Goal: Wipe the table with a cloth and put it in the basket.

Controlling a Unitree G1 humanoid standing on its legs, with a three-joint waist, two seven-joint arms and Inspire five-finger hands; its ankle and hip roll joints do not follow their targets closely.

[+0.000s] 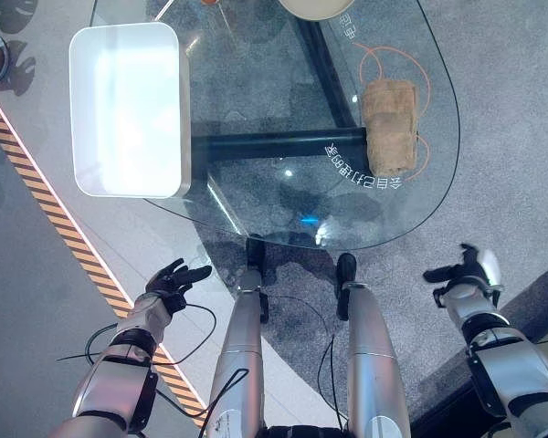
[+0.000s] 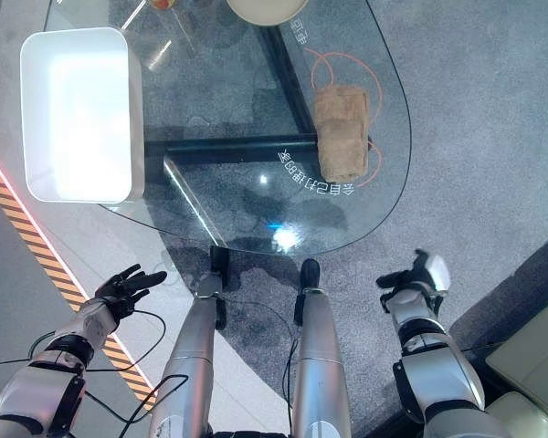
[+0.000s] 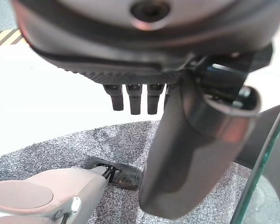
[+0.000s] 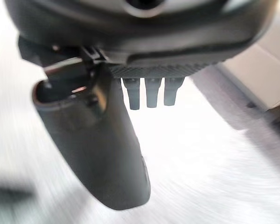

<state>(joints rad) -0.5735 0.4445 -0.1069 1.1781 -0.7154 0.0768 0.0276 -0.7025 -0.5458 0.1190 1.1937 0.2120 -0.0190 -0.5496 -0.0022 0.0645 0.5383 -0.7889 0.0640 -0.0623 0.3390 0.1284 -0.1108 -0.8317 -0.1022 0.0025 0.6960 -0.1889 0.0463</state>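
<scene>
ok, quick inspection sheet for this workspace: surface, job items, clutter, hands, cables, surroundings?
Surface: glass table, rounded, dark frame underneath, grey carpet seen through it.
Job's things: brown cloth folded, lying on the table's right side inside an orange ring marking; white basket on the table's left, nothing seen inside.
Clutter: pale round dish at the far edge.
Hands: left hand and right hand both open, holding nothing, below the table's near edge.
Cables: nothing seen on the table.
Surroundings: yellow-black hazard stripe on the floor at left.
</scene>
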